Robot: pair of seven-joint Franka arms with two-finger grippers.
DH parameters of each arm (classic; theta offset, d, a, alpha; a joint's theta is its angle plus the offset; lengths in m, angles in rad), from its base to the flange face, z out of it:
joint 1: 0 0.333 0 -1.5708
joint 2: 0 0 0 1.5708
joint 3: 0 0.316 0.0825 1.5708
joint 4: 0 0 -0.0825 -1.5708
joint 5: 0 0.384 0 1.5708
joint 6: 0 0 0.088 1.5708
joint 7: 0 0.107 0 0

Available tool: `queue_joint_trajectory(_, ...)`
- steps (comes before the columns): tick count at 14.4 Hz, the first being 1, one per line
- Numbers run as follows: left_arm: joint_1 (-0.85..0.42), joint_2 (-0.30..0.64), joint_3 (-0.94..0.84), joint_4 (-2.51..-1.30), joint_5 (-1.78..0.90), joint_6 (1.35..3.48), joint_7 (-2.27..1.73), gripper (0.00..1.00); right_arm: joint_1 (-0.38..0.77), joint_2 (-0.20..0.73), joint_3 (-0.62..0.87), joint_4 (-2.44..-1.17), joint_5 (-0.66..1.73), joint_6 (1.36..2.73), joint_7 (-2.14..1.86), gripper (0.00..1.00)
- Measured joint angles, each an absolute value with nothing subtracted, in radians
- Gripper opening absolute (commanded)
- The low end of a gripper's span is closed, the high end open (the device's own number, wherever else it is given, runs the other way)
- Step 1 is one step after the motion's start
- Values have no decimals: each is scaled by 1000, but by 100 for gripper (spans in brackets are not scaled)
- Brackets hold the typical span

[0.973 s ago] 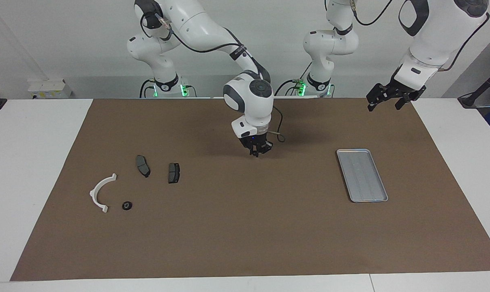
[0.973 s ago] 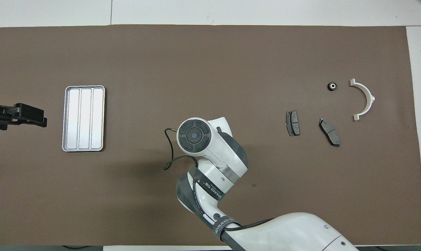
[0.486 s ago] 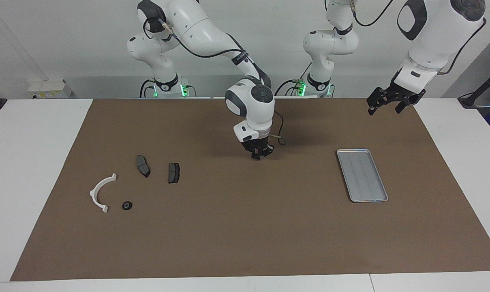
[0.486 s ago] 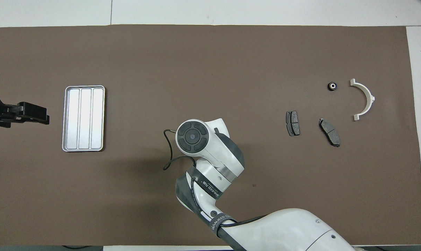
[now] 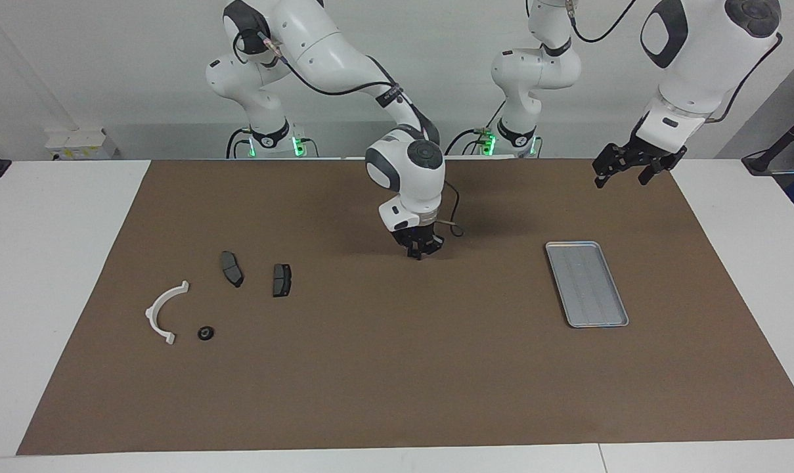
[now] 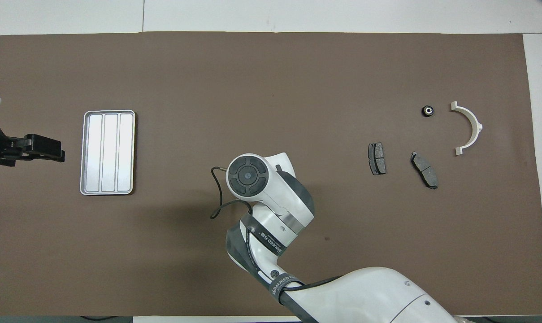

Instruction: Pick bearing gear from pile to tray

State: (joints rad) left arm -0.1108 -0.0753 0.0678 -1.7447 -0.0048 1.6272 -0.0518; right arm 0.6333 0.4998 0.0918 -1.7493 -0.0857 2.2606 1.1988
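Observation:
The bearing gear (image 5: pixel 205 333) (image 6: pixel 427 110), a small black round piece, lies on the brown mat in the pile, beside a white curved arc (image 5: pixel 163 311) (image 6: pixel 469 128). The pile's two dark grey pads (image 5: pixel 231 268) (image 5: pixel 282 280) lie nearer to the robots. The silver tray (image 5: pixel 587 284) (image 6: pixel 108 152) lies toward the left arm's end and holds nothing. My right gripper (image 5: pixel 419 253) is shut, low over the bare mat between pile and tray; its wrist (image 6: pixel 248 172) hides it from above. My left gripper (image 5: pixel 623 167) (image 6: pixel 46 150) hangs open beside the tray, over the mat's end.
The brown mat (image 5: pixel 397 368) covers most of the white table. A black cable (image 6: pixel 217 197) loops off the right wrist. Bare mat stretches between the pile and the tray.
The right gripper has shifted slightly toward the tray's end and dipped closer to the mat, still shut. The left gripper has sunk a little. The parts and the tray have not moved.

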Motion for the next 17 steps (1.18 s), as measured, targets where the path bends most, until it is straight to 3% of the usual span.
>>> queue_joint_trajectory(1,-111,-76,68,-1748,-5,1628,-52,100,633,500,91,-1749,-86,2261,1199,81)
queue_joint_trajectory(2,-111,-76,68,-1750,-4,1630,-52,100,632,500,90,-1749,-86,2261,1202,100)
queue_joint_trajectory(11,-110,-85,66,-1772,-4,1647,-75,100,592,497,75,-1629,-87,2179,1225,100)
queue_joint_trajectory(15,-119,-88,47,-1783,-4,1699,-105,100,485,473,71,-1536,-99,2038,1061,100)
queue_joint_trajectory(17,-181,-89,43,-1820,-4,1784,-175,100,414,436,70,-1522,-99,1993,925,100)
